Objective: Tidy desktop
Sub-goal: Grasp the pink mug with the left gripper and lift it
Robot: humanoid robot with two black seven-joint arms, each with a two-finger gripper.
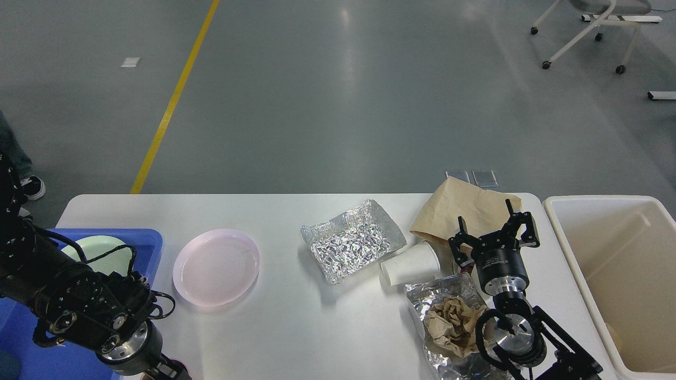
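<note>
The white desktop (296, 327) holds a pink plate (216, 266), a crumpled foil tray (351, 240), a white paper cup (412, 263) lying on its side, a brown paper bag (465, 203) and a foil sheet with a ball of crumpled brown paper (449, 322). My right gripper (488, 224) stands open over the near edge of the bag, just right of the cup, holding nothing. My left arm comes in low at the left. Its gripper (168, 370) is cut off by the bottom edge, so its fingers cannot be made out.
A blue tray (26, 359) at the left end holds a pale green plate (100, 248). A cream plastic bin (623, 274) stands off the right end of the desktop. A wheeled chair (586, 31) is far back on the grey floor.
</note>
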